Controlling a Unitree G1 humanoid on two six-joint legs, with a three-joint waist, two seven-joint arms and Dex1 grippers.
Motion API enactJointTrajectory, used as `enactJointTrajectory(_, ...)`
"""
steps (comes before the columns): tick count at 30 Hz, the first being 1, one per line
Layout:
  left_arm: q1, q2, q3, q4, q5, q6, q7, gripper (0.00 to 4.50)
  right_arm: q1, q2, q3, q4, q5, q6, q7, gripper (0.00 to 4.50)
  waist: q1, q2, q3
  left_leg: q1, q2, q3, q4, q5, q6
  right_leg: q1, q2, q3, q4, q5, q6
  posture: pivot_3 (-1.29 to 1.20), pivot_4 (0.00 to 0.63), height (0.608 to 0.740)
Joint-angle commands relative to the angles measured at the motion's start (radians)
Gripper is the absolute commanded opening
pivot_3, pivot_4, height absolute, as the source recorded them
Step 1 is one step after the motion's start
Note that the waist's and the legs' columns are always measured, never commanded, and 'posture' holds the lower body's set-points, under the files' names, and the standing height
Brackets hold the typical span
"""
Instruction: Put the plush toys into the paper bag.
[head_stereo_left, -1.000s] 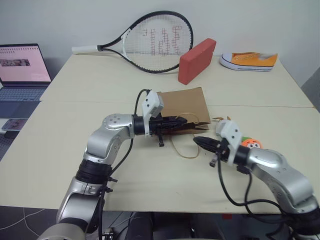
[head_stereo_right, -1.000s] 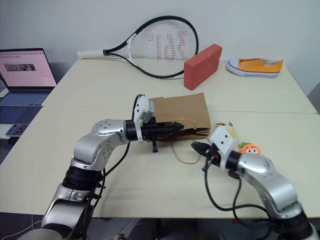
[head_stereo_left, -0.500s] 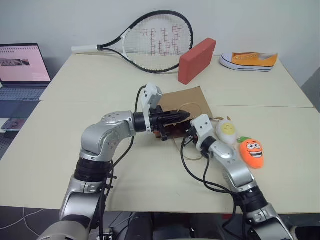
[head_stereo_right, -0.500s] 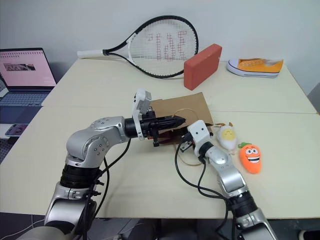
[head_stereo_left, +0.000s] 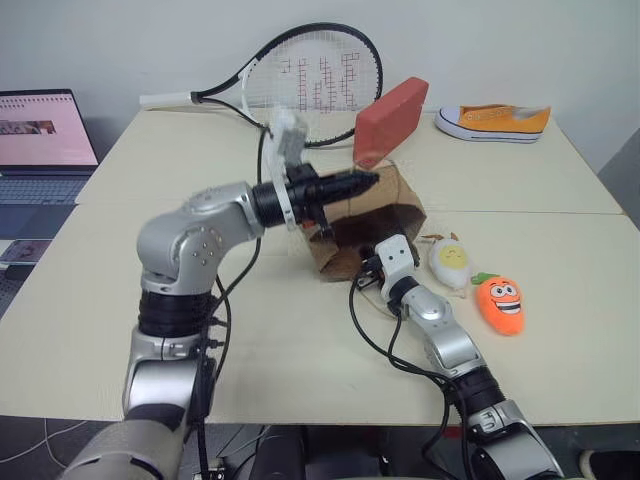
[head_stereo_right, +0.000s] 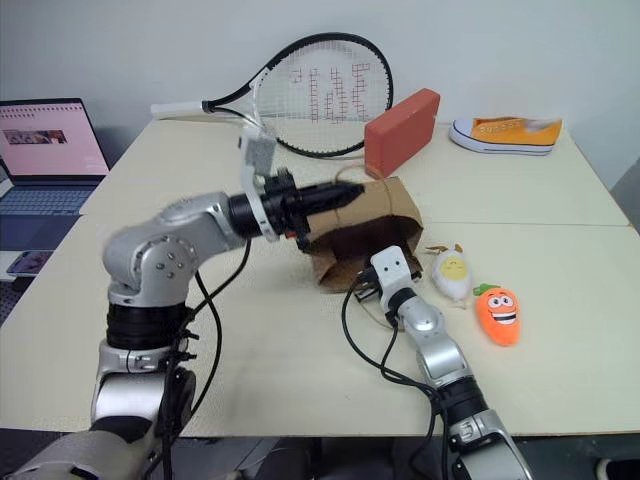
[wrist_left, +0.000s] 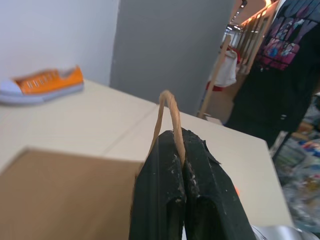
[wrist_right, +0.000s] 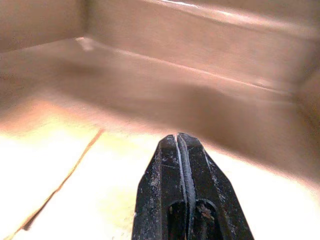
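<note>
Your left claw (head_stereo_left: 368, 181) clamped on paper bag (head_stereo_left: 362, 228) handle, mouth lifted; right claw (wrist_right: 182, 150) together, empty, at mouth. Carrot plush (head_stereo_left: 501, 304), egg plush (head_stereo_left: 449, 263) both on tabletop (head_stereo_left: 300, 330), unbagged.

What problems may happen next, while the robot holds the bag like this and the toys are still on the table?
1. The left gripper holds the paper bag only by its thin handle, shut on it; the handle may tear or slip out.
2. The right gripper, shut, is at the bag's mouth; pushing inside may crush or shove the raised bag.
3. The egg toy and carrot toy lie close to the right arm, which may knock them away.
</note>
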Motion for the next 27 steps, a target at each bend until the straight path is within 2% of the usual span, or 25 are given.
enactJointTrajectory(1,-0.068,0.024,0.011,0.003,0.044,-0.092,-0.002,0.00,0.023,0.004,0.007,0.023,-0.010,0.025,0.014,0.03,-0.001,0.000,0.000,0.000,0.000,0.000,0.000,0.000,0.000,0.000,0.000,0.000,0.000,0.000,0.000,0.00,0.150,0.740)
enactJointTrajectory(10,-0.141,0.074,-0.043,0.058,0.221,-0.332,-0.028,0.00,0.034,0.000,0.005,0.000,-0.019,0.048,0.039,0.03,-0.002,0.000,0.000,0.001,0.000,0.000,-0.001,0.000,0.000,0.001,0.000,0.000,-0.001,0.000,0.000,0.00,0.150,0.740)
enactJointTrajectory(20,-0.017,0.048,-0.082,-0.004,0.176,-0.274,-0.065,0.00,0.023,-0.006,-0.015,-0.093,0.014,0.094,0.090,0.03,-0.002,0.000,0.000,0.001,0.000,0.000,-0.003,0.000,0.000,0.001,0.000,0.000,-0.001,0.000,0.000,0.00,0.150,0.740)
enactJointTrajectory(27,0.043,0.038,-0.097,-0.037,0.151,-0.238,-0.082,0.00,0.076,-0.080,-0.036,-0.353,0.133,0.179,0.246,0.03,-0.002,0.000,0.000,-0.001,0.000,-0.001,-0.002,0.000,0.000,-0.001,0.000,0.000,-0.001,-0.001,0.000,0.00,0.150,0.740)
